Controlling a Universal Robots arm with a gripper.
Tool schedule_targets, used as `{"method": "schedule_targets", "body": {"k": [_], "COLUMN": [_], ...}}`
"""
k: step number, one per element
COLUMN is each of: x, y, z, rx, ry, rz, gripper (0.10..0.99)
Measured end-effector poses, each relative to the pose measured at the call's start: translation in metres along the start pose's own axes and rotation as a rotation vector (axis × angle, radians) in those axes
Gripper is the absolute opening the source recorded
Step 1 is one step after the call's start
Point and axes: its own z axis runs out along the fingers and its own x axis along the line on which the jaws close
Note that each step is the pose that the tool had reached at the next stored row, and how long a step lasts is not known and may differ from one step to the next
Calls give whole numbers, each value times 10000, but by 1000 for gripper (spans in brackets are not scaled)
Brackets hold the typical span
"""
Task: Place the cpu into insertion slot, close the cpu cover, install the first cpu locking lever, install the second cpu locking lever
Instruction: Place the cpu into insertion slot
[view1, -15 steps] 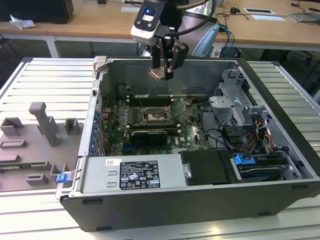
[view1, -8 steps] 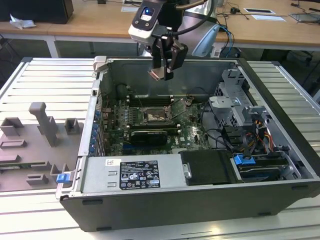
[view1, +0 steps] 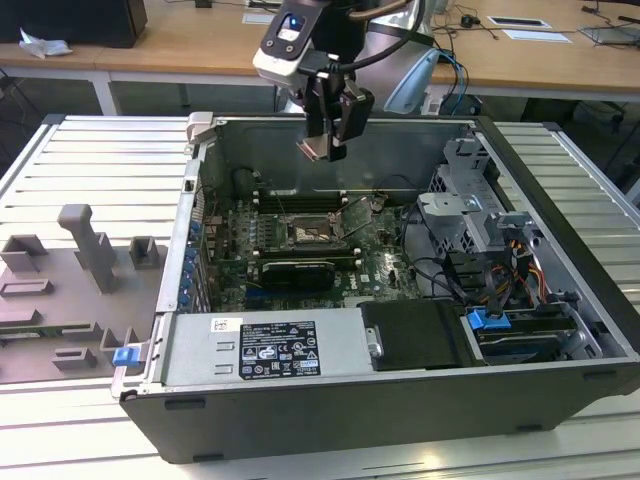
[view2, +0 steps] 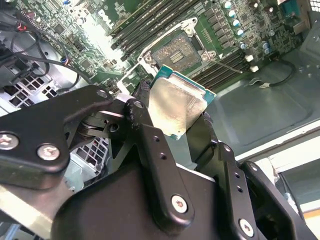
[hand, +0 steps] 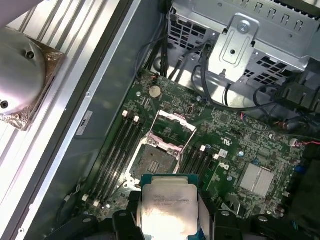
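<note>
My gripper (view1: 328, 143) hangs above the open computer case, shut on the cpu (view1: 313, 150) by two opposite edges. In both wrist views the cpu (view2: 177, 102) (hand: 167, 202) shows its pale silver top between the black fingers (view2: 145, 115). The insertion slot (view1: 305, 232) (hand: 154, 161) (view2: 176, 50) lies bare on the green board below, well apart from the chip. The cpu cover (hand: 172, 131) stands swung open beside the slot.
The case's back wall (view1: 400, 150) is just behind the gripper. A metal drive cage (view1: 470, 215) and cables (view1: 440, 275) fill the exterior view's right. Memory slots (hand: 117, 150) flank the socket, and a black card (view1: 295, 270) lies in front of it. Grey fixtures (view1: 90, 250) stand outside on the left.
</note>
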Motion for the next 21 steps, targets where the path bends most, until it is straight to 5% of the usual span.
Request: {"method": "schedule_targets", "body": {"k": [11,18,21], "x": [1,0,0], "y": [0,-3,-7], "z": [1,40,84], "rx": [-1,-25,-28], "ry": [-112,-252,-259], "rz": [989,2682,2805], "gripper": [537,537,537]}}
